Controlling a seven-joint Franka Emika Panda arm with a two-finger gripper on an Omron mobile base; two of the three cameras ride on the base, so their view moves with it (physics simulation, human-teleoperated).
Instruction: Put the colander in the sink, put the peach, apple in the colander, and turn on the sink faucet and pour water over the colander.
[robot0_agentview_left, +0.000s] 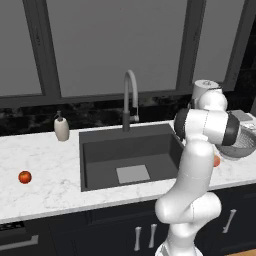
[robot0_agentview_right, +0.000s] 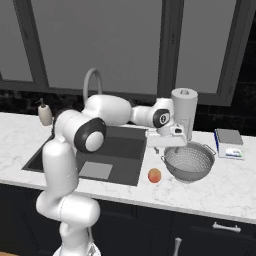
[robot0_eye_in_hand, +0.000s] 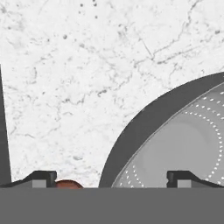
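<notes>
Colander sat on the white marble counter to the right of the sink, upright and not yet moved; the gripper hung just above its left rim, fingers spread wide apart and holding nothing. In the hand view one fingertip stood over bare counter outside the rim and the other over the perforated bowl, so the rim ran between them, and a straight drop looked enough to pinch it. The peach lay just left of the colander, near the counter's front edge; the apple rested far left of the sink.
</notes>
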